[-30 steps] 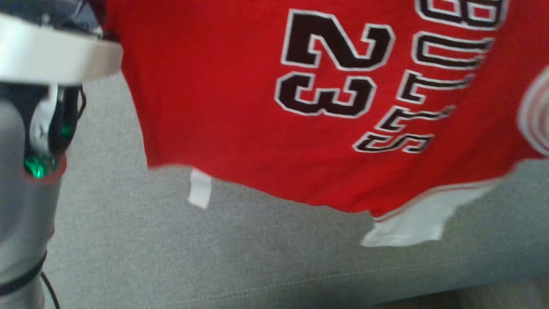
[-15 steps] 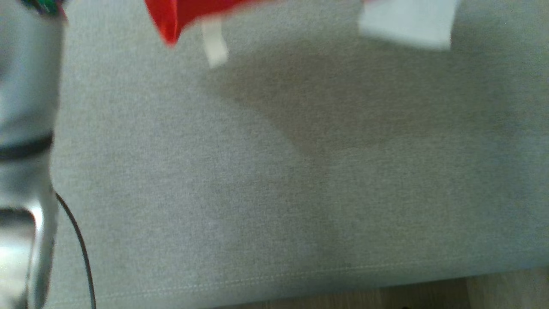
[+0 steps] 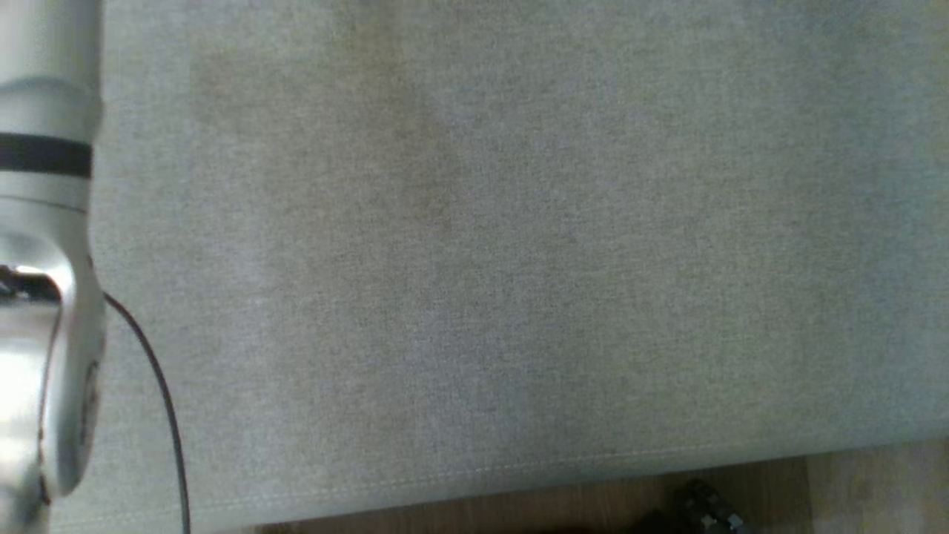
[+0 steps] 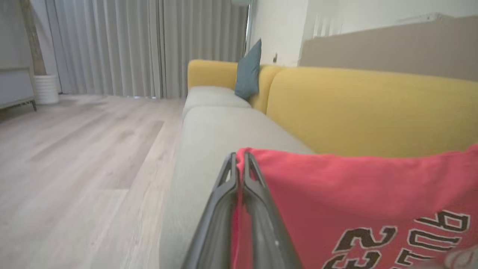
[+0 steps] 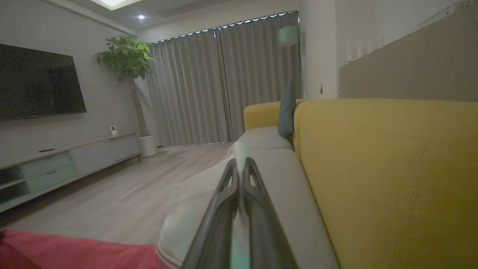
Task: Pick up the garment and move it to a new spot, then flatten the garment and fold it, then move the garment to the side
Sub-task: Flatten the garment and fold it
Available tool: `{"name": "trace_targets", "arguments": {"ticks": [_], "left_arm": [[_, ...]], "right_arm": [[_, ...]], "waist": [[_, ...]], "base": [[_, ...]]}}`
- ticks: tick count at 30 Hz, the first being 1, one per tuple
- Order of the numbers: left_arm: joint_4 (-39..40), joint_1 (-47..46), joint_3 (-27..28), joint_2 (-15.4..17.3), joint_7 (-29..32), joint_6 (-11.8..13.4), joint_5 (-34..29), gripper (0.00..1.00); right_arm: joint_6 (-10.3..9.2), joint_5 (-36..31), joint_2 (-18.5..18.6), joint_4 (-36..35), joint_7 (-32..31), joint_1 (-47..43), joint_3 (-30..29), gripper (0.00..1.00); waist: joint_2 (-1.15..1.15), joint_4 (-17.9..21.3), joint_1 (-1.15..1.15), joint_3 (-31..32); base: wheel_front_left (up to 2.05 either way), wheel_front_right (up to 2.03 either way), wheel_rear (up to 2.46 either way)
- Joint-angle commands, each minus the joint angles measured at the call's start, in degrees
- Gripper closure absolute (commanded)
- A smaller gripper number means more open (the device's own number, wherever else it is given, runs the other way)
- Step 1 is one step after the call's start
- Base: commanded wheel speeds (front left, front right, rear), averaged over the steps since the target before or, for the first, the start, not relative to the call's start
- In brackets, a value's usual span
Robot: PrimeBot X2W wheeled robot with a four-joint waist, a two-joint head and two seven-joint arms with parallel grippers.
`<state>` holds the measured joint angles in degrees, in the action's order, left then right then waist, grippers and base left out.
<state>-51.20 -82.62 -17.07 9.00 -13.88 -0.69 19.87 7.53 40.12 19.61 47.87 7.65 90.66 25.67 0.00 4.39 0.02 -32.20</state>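
The garment [image 4: 354, 194] is a red jersey with black "23" and lettering and a white sleeve. In the left wrist view my left gripper [image 4: 240, 160] is shut on its red edge, and the cloth hangs to the right over the grey sofa seat. In the right wrist view my right gripper [image 5: 241, 164] is shut on the pale sleeve [image 5: 186, 209]; red cloth [image 5: 74, 250] shows at the lower left. In the head view my pale left forearm [image 3: 44, 222] runs up the left edge above the bare grey seat [image 3: 519, 259].
The sofa has a yellow backrest [image 4: 373, 108] and a teal cushion [image 4: 248, 71] at its far end. Wooden floor [image 4: 74, 149] lies along the seat's front edge. A TV [image 5: 37, 82], low cabinet [image 5: 56, 164] and potted plant [image 5: 129, 59] stand across the room.
The jersey has gone out of the top of the head view, and the left forearm moved with it. The sofa seat stayed roughly where it was.
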Motion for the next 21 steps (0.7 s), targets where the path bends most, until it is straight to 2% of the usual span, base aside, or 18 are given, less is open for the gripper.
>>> {"name": "trace_targets", "arguments": {"ticks": [1, 6, 10, 15, 21], "left_arm": [[-0.03, -1.12, 1.18, 1.87, -0.66, -0.57, 0.27, 1.0], [-3.94, 1.5, 1.61, 1.55, -1.06, -1.57, 0.3, 1.0], [-2.78, 5.76, 2.31, 1.45, -1.09, -1.77, -0.48, 1.0], [0.8, 11.95, 3.92, 1.42, -1.1, -1.81, -1.03, 1.0], [9.81, 26.49, 6.4, 2.08, -1.11, -2.54, -2.51, 1.0]], "right_arm": [[-0.04, 1.65, -0.91, -1.52, 1.1, -0.37, 0.99, 1.0], [-0.04, 9.16, -1.11, -3.46, 3.42, -5.06, 5.33, 1.0], [-0.04, 13.51, 0.87, -6.88, 5.27, -10.93, 8.6, 1.0], [-0.04, 15.69, 3.32, -10.89, 6.78, -18.13, 10.36, 1.0], [-0.04, 15.93, 6.89, -20.11, 7.3, -33.35, 8.88, 1.0]], "waist": [[0.0, 0.28, -0.02, -1.48], [0.0, 0.56, -0.02, -2.59], [0.0, 0.62, -0.02, -2.76], [0.0, 0.77, -0.02, -2.11], [0.0, 1.38, -0.02, 1.34]], "base": [[0.0, 0.0, 0.0], [0.0, 0.0, 0.0], [0.0, 0.0, 0.0], [0.0, 0.0, 0.0], [0.0, 0.0, 0.0]]}}
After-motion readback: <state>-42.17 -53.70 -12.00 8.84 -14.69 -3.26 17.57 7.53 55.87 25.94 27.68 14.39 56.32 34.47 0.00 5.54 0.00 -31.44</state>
